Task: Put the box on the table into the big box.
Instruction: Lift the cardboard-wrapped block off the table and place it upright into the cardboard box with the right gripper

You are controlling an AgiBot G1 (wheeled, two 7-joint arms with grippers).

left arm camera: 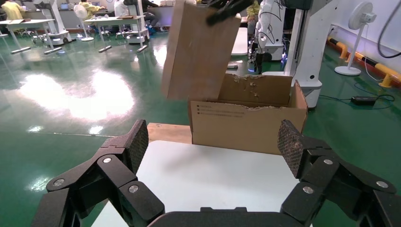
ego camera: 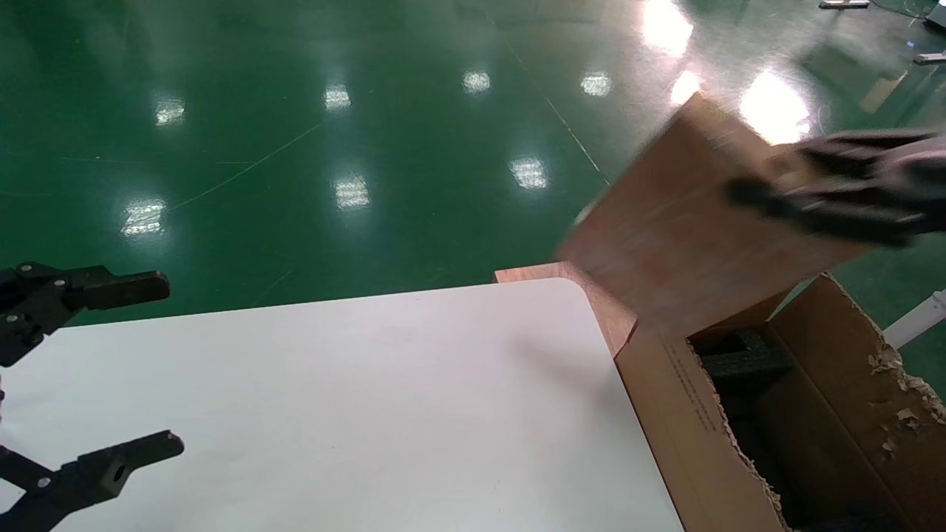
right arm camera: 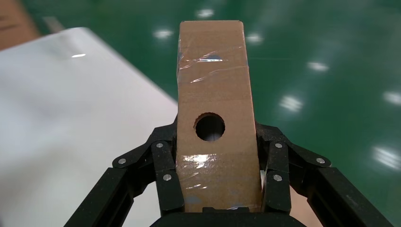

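The box [ego camera: 680,222] is a flat brown cardboard one with shiny tape and a round hole [right arm camera: 209,127]. It hangs tilted in the air over the far end of the big box [ego camera: 680,399], past the table's [ego camera: 369,406] right corner. My right gripper [ego camera: 776,177] is shut on its broad sides [right arm camera: 216,146]. The left wrist view shows the box [left arm camera: 198,52] raised above the big box [left arm camera: 246,125]. At the table's left edge my left gripper [ego camera: 166,363] stands open with nothing in it [left arm camera: 213,142].
The big box has ragged torn rims [ego camera: 898,384] and black foam [ego camera: 746,362] inside. A brown plywood board [ego camera: 606,307] juts out under the table corner. Green floor lies beyond. Robot stands and a fan [left arm camera: 359,28] are farther off.
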